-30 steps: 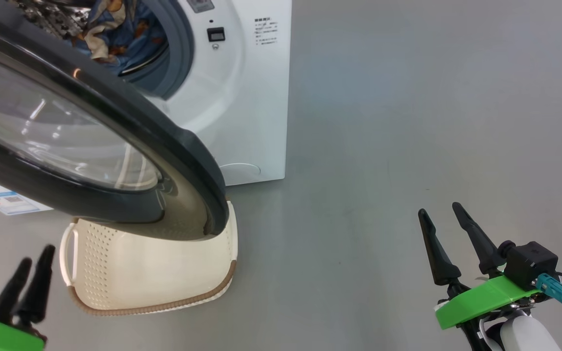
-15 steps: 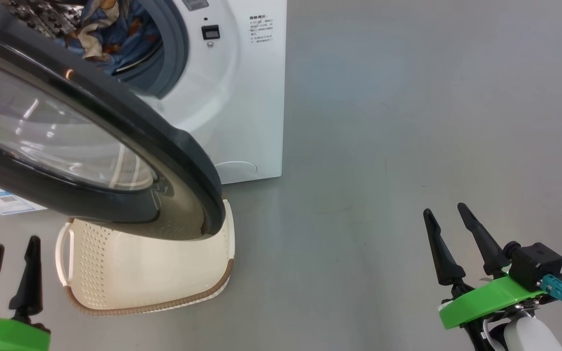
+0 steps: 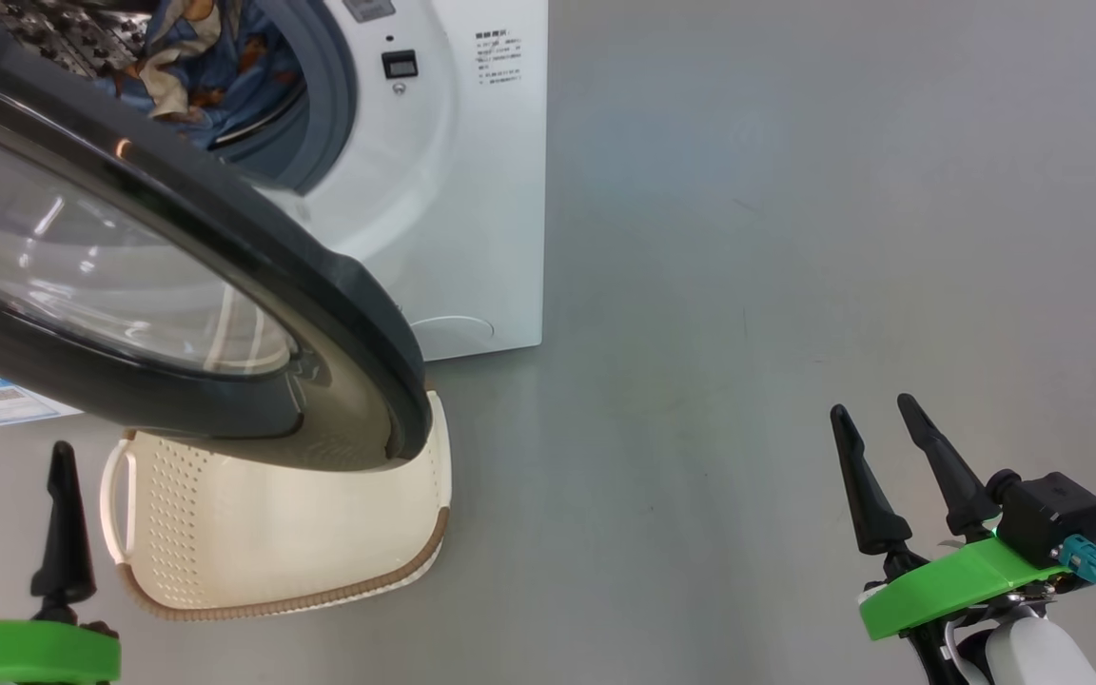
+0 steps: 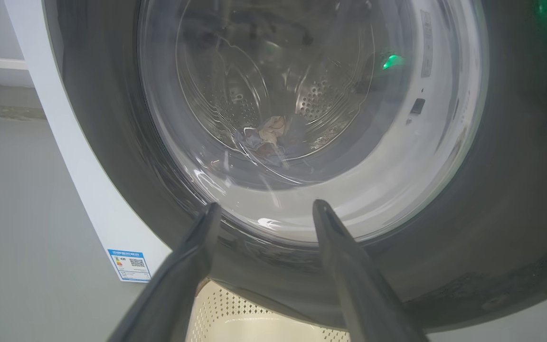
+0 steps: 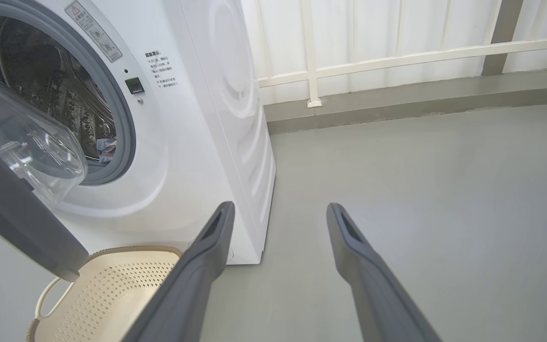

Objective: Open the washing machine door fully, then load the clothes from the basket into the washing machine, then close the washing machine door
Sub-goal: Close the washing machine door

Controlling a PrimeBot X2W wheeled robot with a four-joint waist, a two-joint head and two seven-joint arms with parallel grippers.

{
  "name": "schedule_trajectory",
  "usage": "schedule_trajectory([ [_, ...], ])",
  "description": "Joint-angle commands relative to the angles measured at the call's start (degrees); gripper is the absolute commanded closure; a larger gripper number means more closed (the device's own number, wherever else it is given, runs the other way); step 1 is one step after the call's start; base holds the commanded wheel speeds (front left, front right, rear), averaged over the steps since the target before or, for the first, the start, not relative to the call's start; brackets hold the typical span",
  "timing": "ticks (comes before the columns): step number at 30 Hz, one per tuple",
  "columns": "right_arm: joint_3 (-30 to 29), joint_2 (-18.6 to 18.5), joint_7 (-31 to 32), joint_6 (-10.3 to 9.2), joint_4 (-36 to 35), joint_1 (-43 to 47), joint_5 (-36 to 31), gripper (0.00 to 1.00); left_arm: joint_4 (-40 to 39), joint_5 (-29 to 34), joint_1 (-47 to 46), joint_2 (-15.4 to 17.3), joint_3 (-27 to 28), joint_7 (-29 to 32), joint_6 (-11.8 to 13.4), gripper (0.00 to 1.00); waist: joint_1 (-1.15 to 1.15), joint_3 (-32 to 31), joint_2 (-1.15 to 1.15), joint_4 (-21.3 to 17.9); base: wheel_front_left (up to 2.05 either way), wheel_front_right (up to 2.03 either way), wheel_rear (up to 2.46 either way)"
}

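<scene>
The washing machine (image 3: pixel 472 190) stands at upper left with its door (image 3: pixel 320 285) swung wide open, black rim and glass bowl hanging over the basket (image 3: pixel 272 533). The part of the basket that shows holds nothing. The clothes (image 3: pixel 196 67), blue with orange print, lie in the steel drum. My left gripper (image 3: pixel 17 461) is open at lower left, beside the basket's handle and in front of the door. In the left wrist view it (image 4: pixel 265 205) points at the door glass (image 4: pixel 302 118), apart from it. My right gripper (image 3: pixel 873 407) is open over bare floor, far right.
Grey floor (image 3: pixel 795 238) stretches to the right of the machine. A white railing and low kerb (image 5: pixel 397 61) run behind it. A blue-and-white label sticker (image 4: pixel 129 263) sits low on the machine's front corner.
The camera has shifted slightly, sliding the scene left. My left gripper has moved left and turned, its fingers now seen well apart. The right gripper has hardly moved.
</scene>
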Motion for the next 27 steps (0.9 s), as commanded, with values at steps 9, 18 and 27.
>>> schedule_trajectory([
  [9,1.12,0.00,-0.68,0.09,-1.23,0.25,0.01,0.00,0.59,2.24,0.98,-0.61,2.56,-0.37,-0.09,0.00,0.00,-0.16,0.00,0.07,0.00,0.00,0.00],
  [18,1.21,-0.29,-0.68,0.09,-1.16,0.37,-0.10,0.00,0.93,2.68,0.87,-0.97,2.18,-0.37,-0.09,0.00,0.00,-0.45,0.00,0.57,0.00,0.00,0.00],
  [27,2.49,-0.33,-0.68,0.09,-1.35,-0.57,-0.23,0.41,0.61,2.48,0.66,-1.54,2.43,-0.37,-0.09,0.00,0.00,-0.42,0.00,1.51,0.00,0.00,0.00],
])
